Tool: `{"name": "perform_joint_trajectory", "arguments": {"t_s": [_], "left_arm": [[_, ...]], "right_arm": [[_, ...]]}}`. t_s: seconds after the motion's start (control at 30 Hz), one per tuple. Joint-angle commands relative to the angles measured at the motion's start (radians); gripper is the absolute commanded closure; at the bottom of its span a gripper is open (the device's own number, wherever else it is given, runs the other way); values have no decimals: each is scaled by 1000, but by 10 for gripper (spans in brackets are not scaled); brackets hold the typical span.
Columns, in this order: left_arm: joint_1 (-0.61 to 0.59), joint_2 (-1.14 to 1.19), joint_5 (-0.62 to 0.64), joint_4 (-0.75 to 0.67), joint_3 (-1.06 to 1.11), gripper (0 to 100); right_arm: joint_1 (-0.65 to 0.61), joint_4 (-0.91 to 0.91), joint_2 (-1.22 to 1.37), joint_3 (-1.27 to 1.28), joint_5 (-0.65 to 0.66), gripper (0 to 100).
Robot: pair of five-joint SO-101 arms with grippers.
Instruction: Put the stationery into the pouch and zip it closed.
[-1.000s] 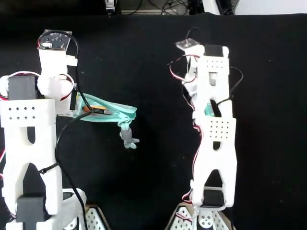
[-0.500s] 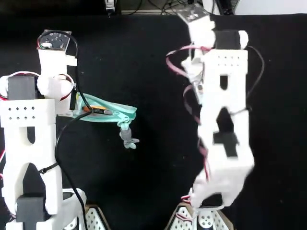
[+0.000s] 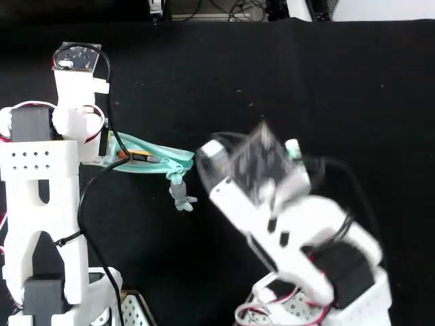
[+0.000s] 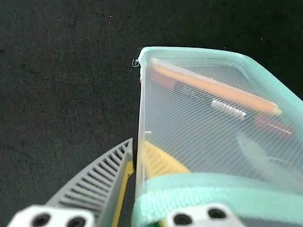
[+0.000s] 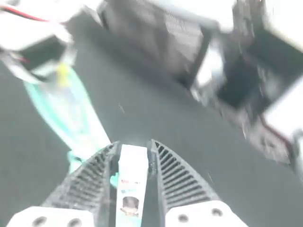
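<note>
While the left gripper clamps one end of the mint mesh pouch on the black table, the right gripper hangs near its zipper end, pinching a white glue stick; a pencil lies inside the pouch.

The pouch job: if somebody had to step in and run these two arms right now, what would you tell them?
Left gripper: shut on one end of the pouch.
Right gripper: shut on a white glue stick close to the pouch's free end.
Done: a pencil and a few other pieces lie inside the pouch.
Left: drop the glue stick in, then zip up. In the high view the mouth looks open, with the grey zip pull hanging at the free end.
</note>
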Motion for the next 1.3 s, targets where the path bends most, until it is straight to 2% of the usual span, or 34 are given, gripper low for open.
{"name": "perform_joint_trajectory", "arguments": {"t_s": [0.0, 0.23, 0.5, 0.7, 0.83, 0.93, 1.13, 1.27], "left_arm": [[-16, 12, 3, 11, 8, 970], [-16, 12, 2, 11, 8, 970], [-18, 12, 3, 11, 8, 970], [-18, 12, 3, 11, 7, 970], [-18, 12, 3, 11, 7, 970], [-18, 12, 3, 11, 7, 970], [-18, 12, 3, 11, 7, 970], [-16, 12, 3, 11, 7, 970]], "right_arm": [[-123, -292, -217, 236, -9, 986], [-282, -776, -430, 542, -3, 985], [-299, -1123, -435, 808, -2, 985], [-293, -1209, -435, 946, 0, 985], [-229, -1272, -435, 975, 0, 985], [-176, -1280, -435, 952, -8, 985], [-187, -1274, -427, 855, -9, 986], [-187, -1278, -315, 799, -9, 986]]}}
